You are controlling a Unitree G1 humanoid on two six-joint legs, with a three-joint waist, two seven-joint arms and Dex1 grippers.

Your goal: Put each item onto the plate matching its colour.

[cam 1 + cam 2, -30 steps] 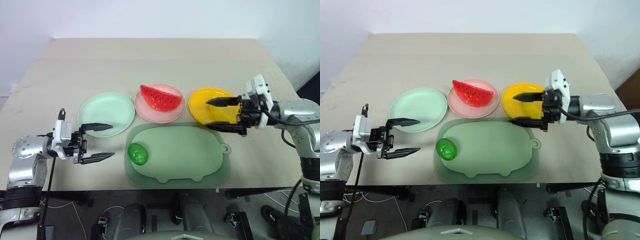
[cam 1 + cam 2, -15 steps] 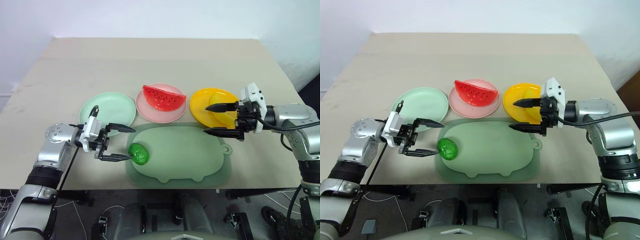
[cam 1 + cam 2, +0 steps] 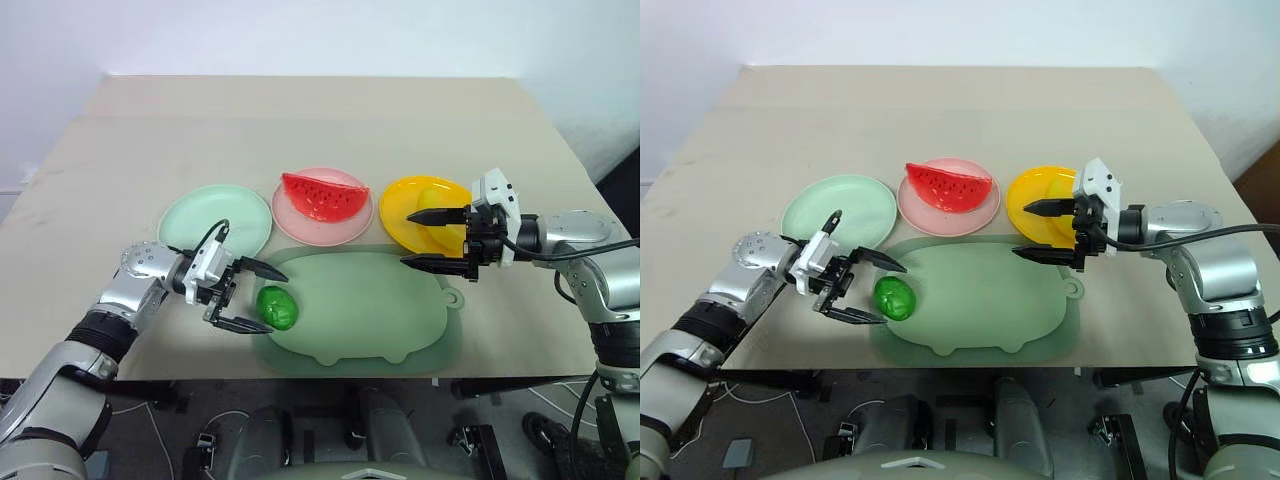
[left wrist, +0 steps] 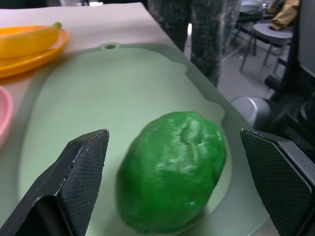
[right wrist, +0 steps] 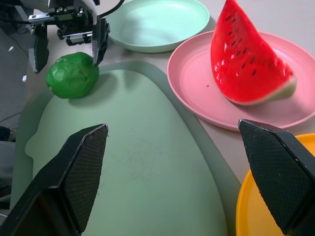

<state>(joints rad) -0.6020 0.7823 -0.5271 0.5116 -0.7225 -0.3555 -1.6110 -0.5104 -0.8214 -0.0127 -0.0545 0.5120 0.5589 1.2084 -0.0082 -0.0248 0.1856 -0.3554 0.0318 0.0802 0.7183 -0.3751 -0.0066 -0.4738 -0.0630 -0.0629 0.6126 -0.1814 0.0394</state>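
From the head views we see a beige table [image 3: 150, 130] carrying three plates in a row: a mint green plate [image 3: 200, 215], a pink plate [image 3: 310, 228] with the watermelon wedge [image 3: 322, 194] on it, and an orange-yellow plate [image 3: 400, 215] holding the banana [image 3: 437, 194]. In front of them lies the pale green pig-shaped mat [image 3: 370, 305], and the lime [image 3: 278, 307] sits on the mat near its left end. Our left gripper [image 3: 262, 298] reaches in from the left with its fingers spread wide, one on either side of the lime's left edge, not closed on it. Our right gripper [image 3: 419, 238] hovers at the near edge of the orange-yellow plate, fingers wide apart and holding nothing

In the left wrist view the lime [image 4: 172, 169] lies on the mat [image 4: 113, 88] between the two parted fingers [image 4: 81, 167], neither pad touching it; the banana [image 4: 27, 40] rests on its plate [image 4: 24, 61] beyond

In the right wrist view the watermelon wedge [image 5: 248, 61] stands on the pink plate [image 5: 197, 83], the mint green plate [image 5: 157, 22] is behind, and the left gripper [image 5: 69, 42] straddles the lime [image 5: 73, 76]
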